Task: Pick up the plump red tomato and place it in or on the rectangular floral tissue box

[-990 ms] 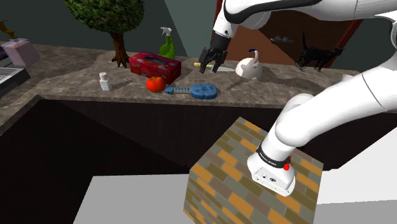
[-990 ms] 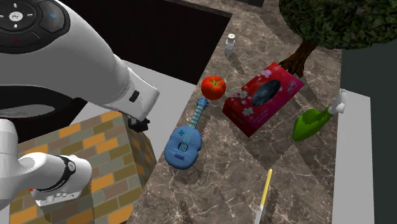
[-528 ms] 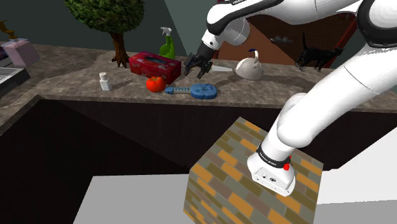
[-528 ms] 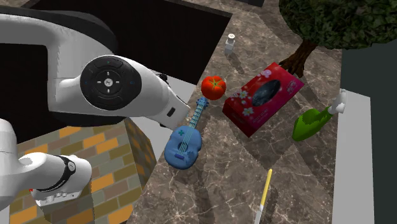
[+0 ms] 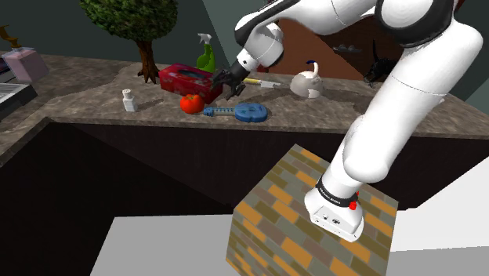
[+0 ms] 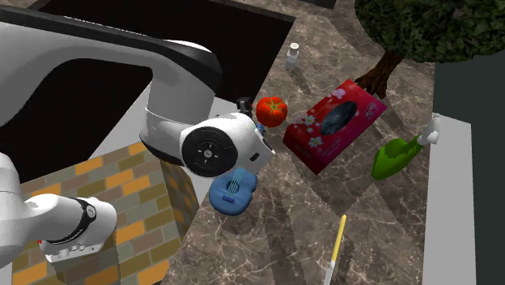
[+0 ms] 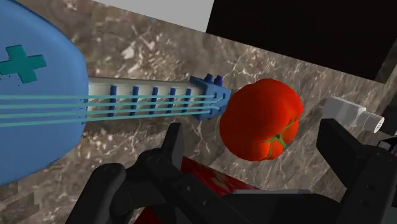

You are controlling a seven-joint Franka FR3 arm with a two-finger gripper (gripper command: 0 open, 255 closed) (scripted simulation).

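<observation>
Marble counter (image 5: 86,82) carries the red floral tissue box (image 5: 188,80) and the blue toy guitar (image 5: 244,112). The red tomato (image 5: 192,103) lies between the box and the counter's front edge, just beside the guitar's headstock. The black gripper (image 5: 222,83) hangs above and to the right of the tomato in the shoulder view, fingers spread and not touching it.

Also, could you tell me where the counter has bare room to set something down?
Bare counter lies between the blue toy guitar, the yellow-handled knife and the red tissue box. Another free stretch runs from the white shaker towards the shoulder view's left. Crowded around the tomato, between guitar neck and box.
</observation>
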